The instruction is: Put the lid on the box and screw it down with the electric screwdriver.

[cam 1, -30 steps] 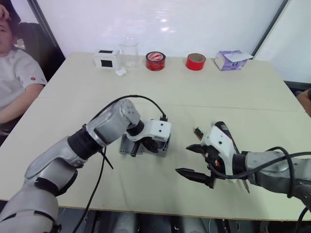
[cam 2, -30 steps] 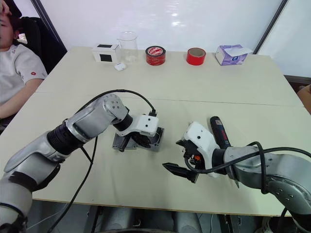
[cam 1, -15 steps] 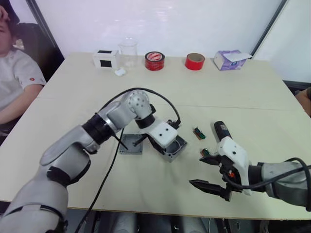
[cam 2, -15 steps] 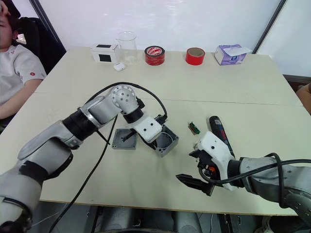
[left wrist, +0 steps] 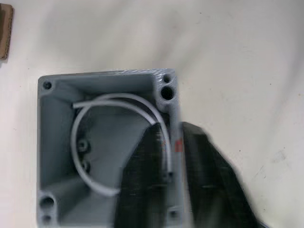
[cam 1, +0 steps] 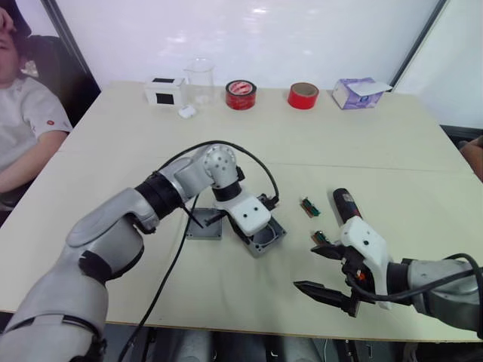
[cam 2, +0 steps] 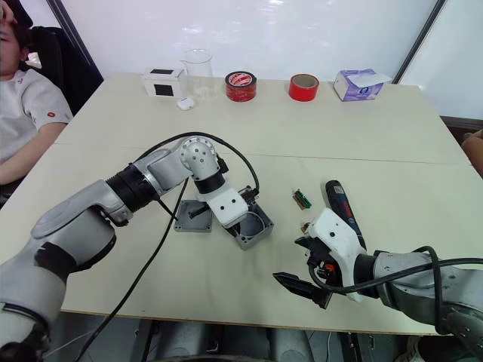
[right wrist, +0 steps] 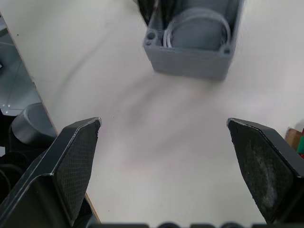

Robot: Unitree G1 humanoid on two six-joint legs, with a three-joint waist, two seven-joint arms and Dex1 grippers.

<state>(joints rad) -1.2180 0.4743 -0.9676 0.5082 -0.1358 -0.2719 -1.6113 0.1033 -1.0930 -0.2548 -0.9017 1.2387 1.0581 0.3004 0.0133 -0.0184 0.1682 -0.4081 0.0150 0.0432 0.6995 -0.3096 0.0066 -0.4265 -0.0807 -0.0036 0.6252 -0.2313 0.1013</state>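
left end effector [cam 2: 243, 219] clamped on the grey box [cam 2: 254, 228], lid [cam 2: 192, 216] flat just beside it, right end effector [cam 2: 302, 265] wide open, electric screwdriver [cam 2: 339, 205] lying nearby on the desk [cam 2: 317, 136]

Open grey box [cam 2: 253, 228] with white wire loop, flat grey lid [cam 2: 192, 215] just left, black screwdriver [cam 2: 338, 203] right.

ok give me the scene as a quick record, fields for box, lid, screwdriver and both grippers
box: grey box open side up on the table, white wire loop inside
lid: lid flat on the table, to the robot's left of the box
electric screwdriver: electric screwdriver lying on the table, to the right of the box
left gripper: left gripper shut on one wall of the box
right gripper: right gripper open, holding nothing, near the screwdriver
lid on box: not yet
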